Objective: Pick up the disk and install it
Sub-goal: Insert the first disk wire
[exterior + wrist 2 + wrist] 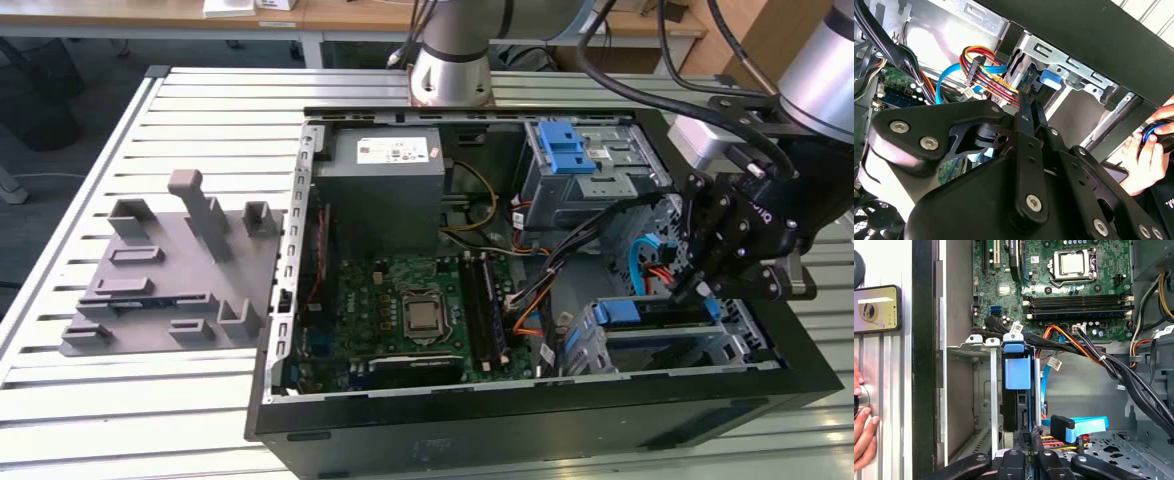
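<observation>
The disk [651,313] sits edge-up inside the lower grey drive cage [727,345] at the exterior view's right, in the open computer case. Its blue plastic rail [1017,371] and dark end [1015,411] show in the first wrist view, and the blue tab [1050,79] in the second wrist view. My gripper [689,294] hangs just above the cage. Its black fingertips [1024,434] are drawn together close to the disk's end. Whether the tips of my gripper [1028,102] touch the disk I cannot tell.
A blue data cable [1079,425] and red-yellow power leads [989,75] lie beside the cage. The motherboard [414,310], power supply [387,170] and upper bay with blue latch [567,150] fill the case. A grey fixture [160,270] lies outside. A person's hand [860,412] rests beside the case.
</observation>
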`<state>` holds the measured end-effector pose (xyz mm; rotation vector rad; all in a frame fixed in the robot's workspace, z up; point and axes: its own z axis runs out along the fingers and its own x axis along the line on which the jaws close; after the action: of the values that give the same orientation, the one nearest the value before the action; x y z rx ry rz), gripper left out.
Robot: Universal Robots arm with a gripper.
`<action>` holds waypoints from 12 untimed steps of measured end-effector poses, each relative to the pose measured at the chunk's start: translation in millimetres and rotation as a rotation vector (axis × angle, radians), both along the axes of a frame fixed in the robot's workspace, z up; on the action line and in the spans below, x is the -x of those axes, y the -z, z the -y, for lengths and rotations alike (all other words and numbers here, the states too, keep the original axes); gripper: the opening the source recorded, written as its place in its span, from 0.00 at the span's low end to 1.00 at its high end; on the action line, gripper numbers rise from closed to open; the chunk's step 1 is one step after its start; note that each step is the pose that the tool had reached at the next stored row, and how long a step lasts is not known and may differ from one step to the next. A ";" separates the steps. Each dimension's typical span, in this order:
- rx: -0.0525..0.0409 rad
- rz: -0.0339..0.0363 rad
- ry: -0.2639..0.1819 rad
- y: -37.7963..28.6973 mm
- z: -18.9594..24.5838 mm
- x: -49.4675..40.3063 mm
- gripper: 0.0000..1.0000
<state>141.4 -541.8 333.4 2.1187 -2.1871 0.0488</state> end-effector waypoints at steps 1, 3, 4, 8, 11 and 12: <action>-0.0002 0.0000 0.000 0.0 0.0 0.0 0.16; -0.0002 -0.0001 0.000 0.0 0.0 0.1 0.16; -0.0002 -0.0001 0.000 0.0 0.0 0.1 0.16; -0.0014 -0.0007 0.000 -1.4 0.0 0.2 0.16; -0.0020 -0.0014 0.000 -2.0 0.0 0.2 0.16; -0.0025 -0.0018 0.000 -2.1 0.0 0.1 0.16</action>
<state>141.3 -541.8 335.6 2.1191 -2.1874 0.0442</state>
